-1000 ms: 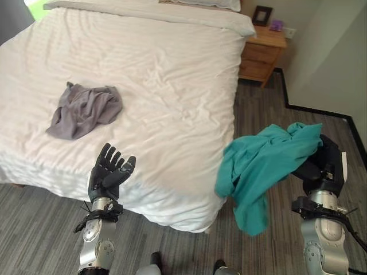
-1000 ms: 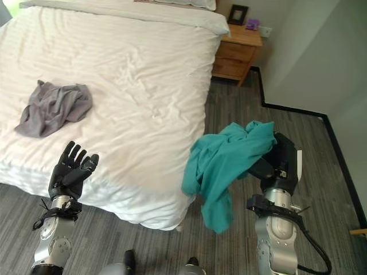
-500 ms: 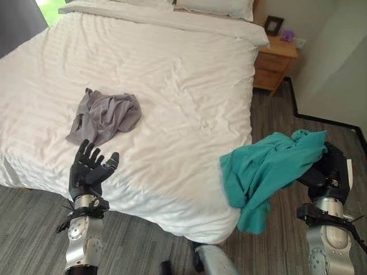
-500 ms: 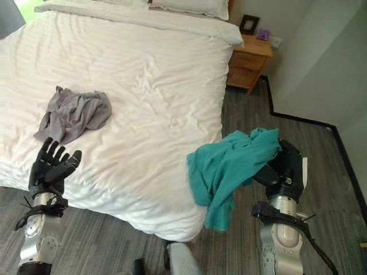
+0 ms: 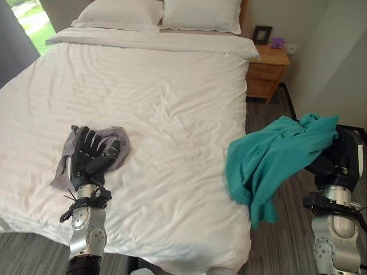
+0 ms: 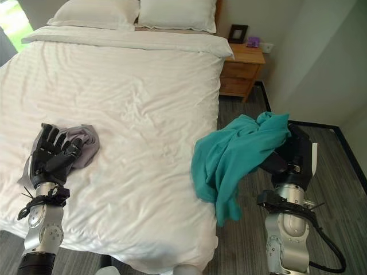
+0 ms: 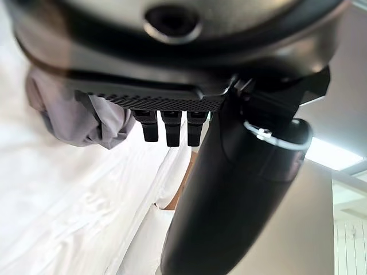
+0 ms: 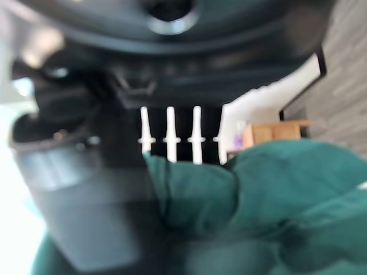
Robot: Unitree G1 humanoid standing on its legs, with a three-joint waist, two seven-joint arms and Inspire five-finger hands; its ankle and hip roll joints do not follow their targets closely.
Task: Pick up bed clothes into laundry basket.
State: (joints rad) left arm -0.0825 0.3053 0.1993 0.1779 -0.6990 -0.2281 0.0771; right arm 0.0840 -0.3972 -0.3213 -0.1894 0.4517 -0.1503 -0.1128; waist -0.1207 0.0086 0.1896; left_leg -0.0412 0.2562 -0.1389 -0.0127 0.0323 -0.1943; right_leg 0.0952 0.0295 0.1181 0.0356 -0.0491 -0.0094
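A teal garment (image 5: 275, 160) hangs from my right hand (image 5: 338, 160), which is shut on it beside the bed's right edge, above the floor. The cloth bunches against that hand's fingers (image 8: 172, 137) in the right wrist view. A crumpled grey garment (image 5: 117, 150) lies on the white bed (image 5: 172, 103) near its front left. My left hand (image 5: 90, 157) is held level in front of the grey garment, fingers straight and spread, holding nothing. The left wrist view has the grey garment (image 7: 74, 120) just past the fingers (image 7: 166, 126).
A wooden nightstand (image 5: 265, 71) with a dark picture frame (image 5: 261, 34) stands at the bed's far right corner. Two pillows (image 5: 160, 14) lie at the head. Grey wood floor (image 5: 292, 229) runs along the bed's right side, with a wall (image 5: 332, 51) close behind.
The camera has risen and moved toward the bed, so the pillows now show. My left hand now stands over the near edge of the grey garment. The right hand still holds the teal garment.
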